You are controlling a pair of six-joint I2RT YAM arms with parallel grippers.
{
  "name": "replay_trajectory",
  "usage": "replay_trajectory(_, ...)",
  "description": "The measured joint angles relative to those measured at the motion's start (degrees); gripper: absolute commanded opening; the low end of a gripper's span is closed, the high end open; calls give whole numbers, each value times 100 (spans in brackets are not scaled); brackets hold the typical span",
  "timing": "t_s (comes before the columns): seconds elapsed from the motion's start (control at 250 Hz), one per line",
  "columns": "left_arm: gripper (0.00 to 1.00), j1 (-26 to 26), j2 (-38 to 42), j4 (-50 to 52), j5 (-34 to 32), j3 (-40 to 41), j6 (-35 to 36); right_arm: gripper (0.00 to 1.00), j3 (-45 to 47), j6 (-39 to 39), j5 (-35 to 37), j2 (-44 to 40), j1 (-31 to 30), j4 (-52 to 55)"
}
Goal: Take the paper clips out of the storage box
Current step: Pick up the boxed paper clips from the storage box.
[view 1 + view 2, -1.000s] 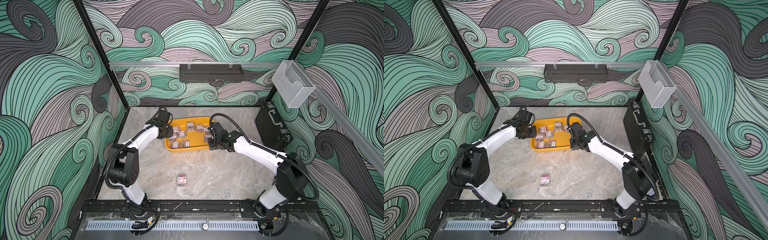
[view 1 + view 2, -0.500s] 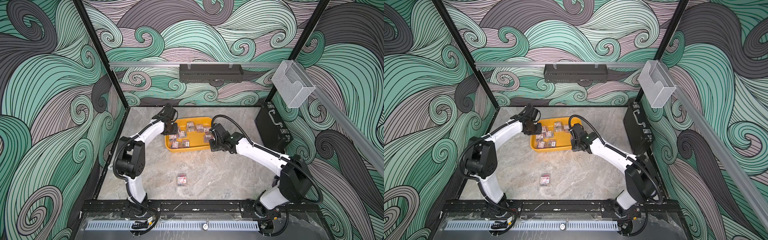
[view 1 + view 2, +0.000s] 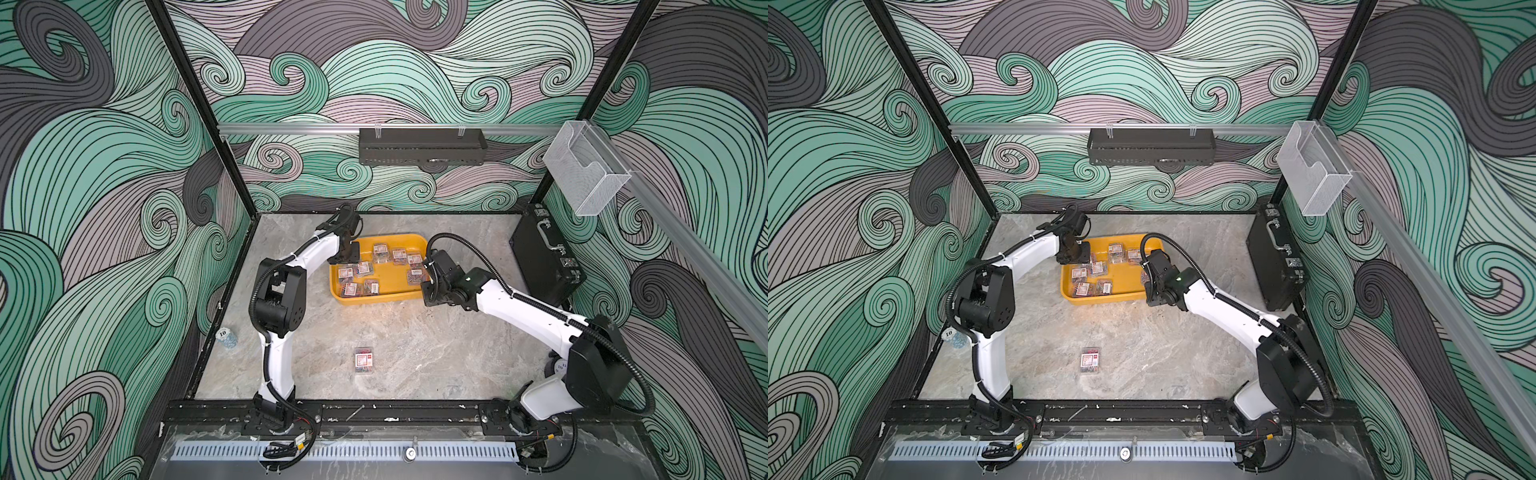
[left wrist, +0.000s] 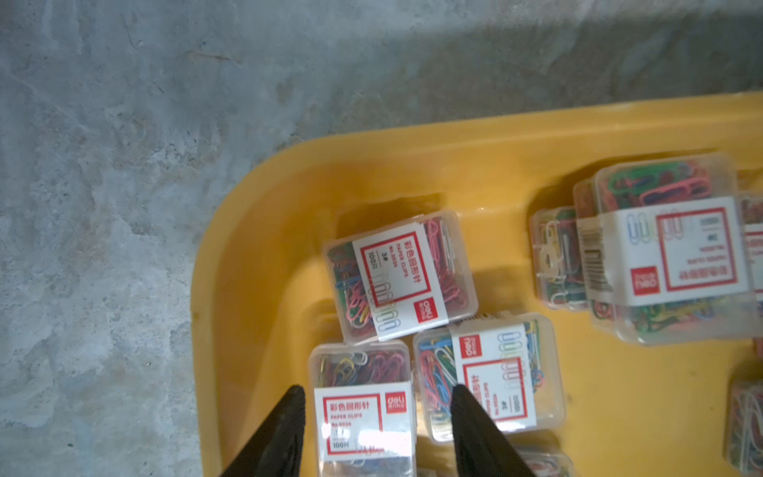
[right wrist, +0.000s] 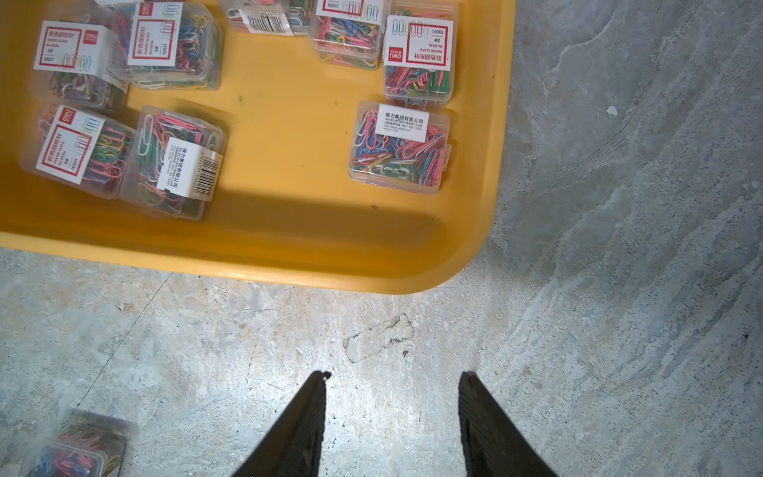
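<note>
The yellow storage box [image 3: 374,300] [image 3: 1105,300] lies at the back middle of the table, with several clear boxes of paper clips [image 3: 365,269] [image 3: 1098,270] in it. My left gripper [image 3: 347,257] [image 4: 377,390] hangs open over its far left part. Its fingers [image 4: 289,425] straddle one labelled box [image 4: 363,413] with small gaps on both sides. My right gripper [image 3: 428,289] [image 5: 394,376] is open over bare table just outside the tray's [image 5: 413,281] near right corner. One box of paper clips [image 3: 364,360] [image 3: 1090,360] [image 5: 74,450] lies alone on the table in front.
A black briefcase [image 3: 544,257] stands against the right wall. A clear bin [image 3: 584,166] hangs on the right rail and a black rack [image 3: 422,145] on the back wall. A small numbered cap [image 3: 224,334] lies just inside the table's left edge.
My left arm has swung further over the tray's far left part and its jaws have widened. My right gripper has drifted slightly toward the front and opened a little.
</note>
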State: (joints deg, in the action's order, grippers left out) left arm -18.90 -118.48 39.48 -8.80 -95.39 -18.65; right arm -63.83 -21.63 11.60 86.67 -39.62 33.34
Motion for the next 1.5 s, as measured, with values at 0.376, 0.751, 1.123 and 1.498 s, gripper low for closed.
replay_trajectory(0.376, 76, 0, -619, 59, -90, -682, 177, 57, 190, -2, 17, -208, 0, 24)
replay_trajectory(0.751, 74, 0, -1172, 35, -127, -1069, 424, 59, 313, -7, 140, -546, 0, 44)
replay_trajectory(1.123, 69, -76, -1128, -20, -166, -960, -131, 61, 361, -13, 155, -621, 0, 85)
replay_trajectory(1.498, 67, -236, -942, -269, -216, -627, -955, 63, 601, -48, 164, -905, 0, 85)
